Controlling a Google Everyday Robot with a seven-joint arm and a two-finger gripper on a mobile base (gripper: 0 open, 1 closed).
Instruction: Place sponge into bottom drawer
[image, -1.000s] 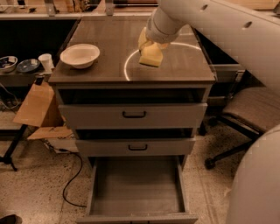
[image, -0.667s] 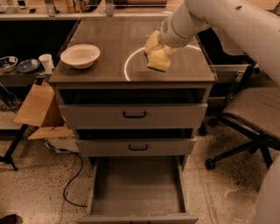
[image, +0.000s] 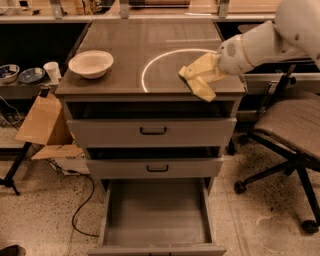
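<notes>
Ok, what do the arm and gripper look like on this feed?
The arm is a smooth, white, rounded shell, with a round speckled patch near the wrist; no cables show. The gripper, at the cabinet top's front right edge, looks pale yellowish, blending into the sponge.

Above cabinet (image: 150, 47) front edge, pincer (image: 208, 73) half hidden behind gripped sponge (image: 200, 86).

The gripper (image: 210, 71), at the cabinet's front right corner, is showing pale yellowish fingers and is clamping the sponge (image: 199, 85), which is looking soft and matt. The bottom drawer (image: 157, 215) is presenting plain matt grey metal. The cabinet top (image: 150, 45) is giving off a brown semi-gloss sheen. The white bowl (image: 91, 70) is appearing smooth; the chair seat (image: 295, 120) is showing woven cloth; the cardboard sheet (image: 42, 120) is looking matt.
</notes>
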